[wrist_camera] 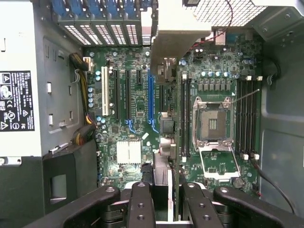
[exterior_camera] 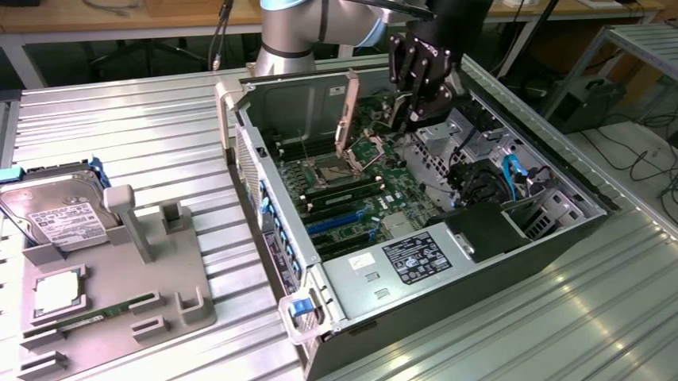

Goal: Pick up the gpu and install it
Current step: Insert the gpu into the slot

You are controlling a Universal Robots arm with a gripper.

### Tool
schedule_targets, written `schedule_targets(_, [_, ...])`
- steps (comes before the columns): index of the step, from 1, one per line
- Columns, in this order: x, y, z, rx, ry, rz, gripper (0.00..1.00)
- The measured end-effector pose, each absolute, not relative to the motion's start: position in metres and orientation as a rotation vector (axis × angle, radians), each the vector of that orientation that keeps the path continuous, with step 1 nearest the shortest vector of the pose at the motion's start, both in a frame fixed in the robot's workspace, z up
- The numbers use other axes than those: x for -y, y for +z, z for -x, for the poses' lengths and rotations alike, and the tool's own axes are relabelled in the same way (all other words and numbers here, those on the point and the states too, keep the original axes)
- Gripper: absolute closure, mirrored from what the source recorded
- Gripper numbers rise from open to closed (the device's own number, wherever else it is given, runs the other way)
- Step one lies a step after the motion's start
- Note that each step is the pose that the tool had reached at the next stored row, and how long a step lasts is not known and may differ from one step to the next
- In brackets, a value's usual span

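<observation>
My gripper [exterior_camera: 415,107] hangs inside the open computer case [exterior_camera: 278,230], shut on the gpu [exterior_camera: 347,111]. The card stands on edge, its pale beige bracket toward the exterior view's left, near the case's back wall. In the wrist view the gpu [wrist_camera: 166,137] appears edge-on as a dark strip running up from between my two black fingers [wrist_camera: 140,205] to the beige bracket [wrist_camera: 173,38]. It hovers above the motherboard [wrist_camera: 133,118], between the blue expansion slot [wrist_camera: 151,99] and the black memory slots [wrist_camera: 183,118]. I cannot tell whether its lower edge touches a slot.
A grey fixture [exterior_camera: 170,270] at the exterior view's left holds a silver hard drive [exterior_camera: 53,210], a processor chip [exterior_camera: 59,290] and a slim memory stick [exterior_camera: 95,313]. Inside the case are the open processor socket [wrist_camera: 211,121], the power supply [exterior_camera: 424,258] and blue cables [exterior_camera: 514,178].
</observation>
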State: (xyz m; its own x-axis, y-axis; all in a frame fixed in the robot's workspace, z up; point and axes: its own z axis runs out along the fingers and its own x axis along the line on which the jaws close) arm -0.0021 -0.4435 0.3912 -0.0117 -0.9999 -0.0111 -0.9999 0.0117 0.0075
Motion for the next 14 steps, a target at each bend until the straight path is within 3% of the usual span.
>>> schedule_targets(14, [0.4429,0.3897,0.0110,-2.232,0.030,2.199,0.72])
